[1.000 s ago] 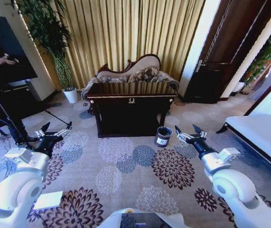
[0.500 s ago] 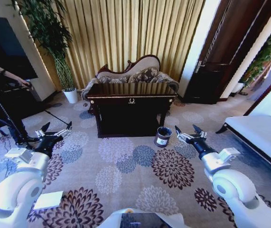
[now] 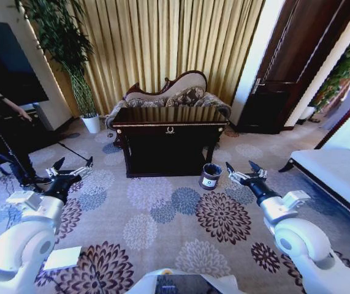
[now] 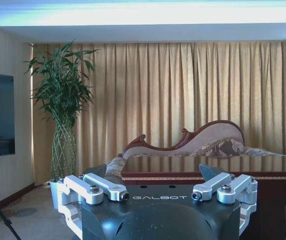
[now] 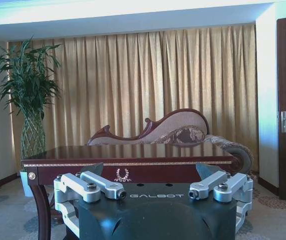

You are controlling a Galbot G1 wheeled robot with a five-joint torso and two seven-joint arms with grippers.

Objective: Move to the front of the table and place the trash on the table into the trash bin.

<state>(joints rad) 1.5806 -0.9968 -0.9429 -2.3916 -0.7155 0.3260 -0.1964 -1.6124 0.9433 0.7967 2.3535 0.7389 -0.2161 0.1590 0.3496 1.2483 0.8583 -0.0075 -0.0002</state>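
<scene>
Nothing of the rig has shifted since a second ago: both arms and the room sit where they were, and only a person's arm at the far left edge has changed pose.

From the head camera I see the dark glossy counter [image 3: 170, 125] straight ahead at twelve o'clock, well apart from me across a floral carpet [image 3: 162, 214]. A small gold emblem marks the middle of its front edge. Its top reflects the curtains, and I cannot make out any trash on it from here.

At about one o'clock from me, the trash bin [image 3: 210, 175] stands on the carpet just beside the counter's front right corner. It is dark and round, with a pale rim and a white label.

My left gripper [image 3: 72, 165] hangs above the carpet at ten o'clock, fingers spread apart and holding nothing. My right gripper [image 3: 243, 168] hangs at two o'clock, just right of the bin, fingers likewise apart and empty.

Behind the counter sits a carved chaise longue [image 3: 168, 95] against gold curtains [image 3: 162, 43]. A tall potted bamboo [image 3: 70, 55] stands at eleven o'clock, and a dark wooden door [image 3: 288, 67] at one o'clock.
</scene>
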